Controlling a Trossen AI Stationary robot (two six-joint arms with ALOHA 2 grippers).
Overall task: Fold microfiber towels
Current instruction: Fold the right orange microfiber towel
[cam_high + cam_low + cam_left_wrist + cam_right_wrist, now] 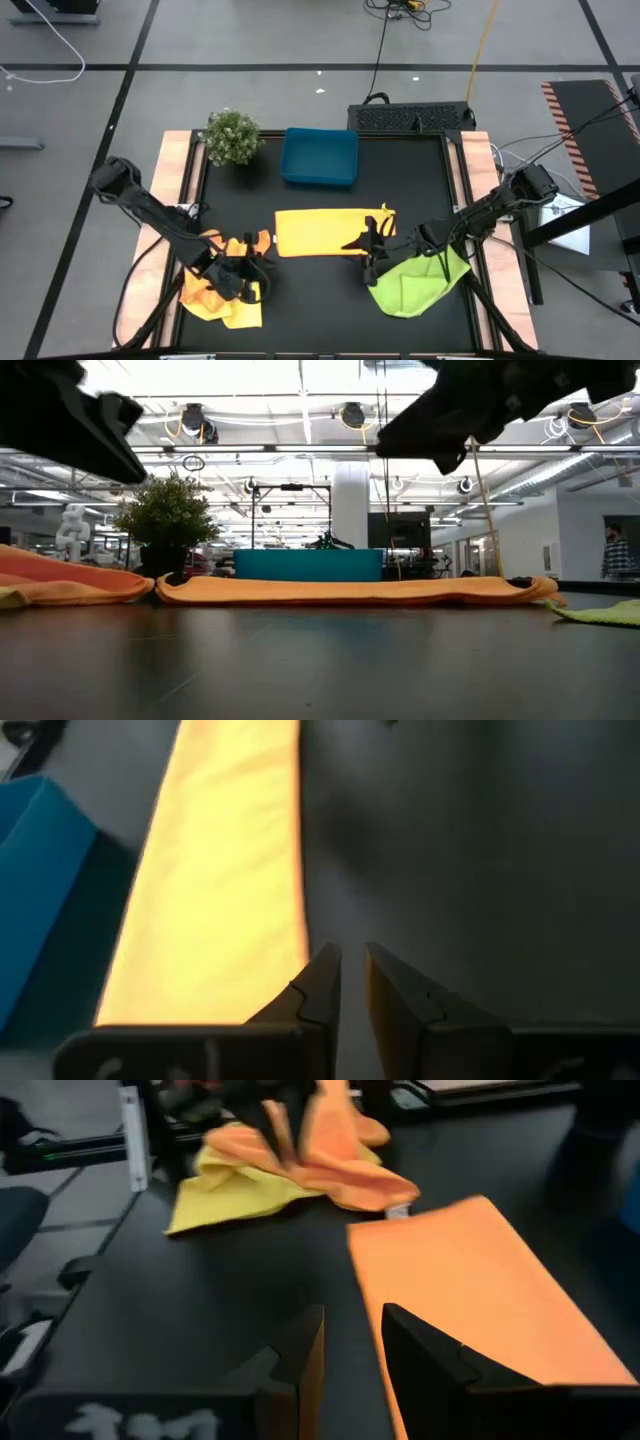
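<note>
The black tabletop (330, 290) carries a folded orange-yellow microfiber towel (325, 231) at its centre. A crumpled heap of yellow and orange cloths (222, 290) lies left of that towel, a lime green cloth (415, 280) right of it. The left end effector (352, 982) hovers beside the folded towel, fingers narrowly parted, holding nothing. The right end effector (352, 1348), at the towel's right end, seems slightly wider and empty. The right wrist view shows the heap's folds.

Bright ceiling lamps (345, 412) glare in the low view; both wrist views are soft and blurred.
</note>
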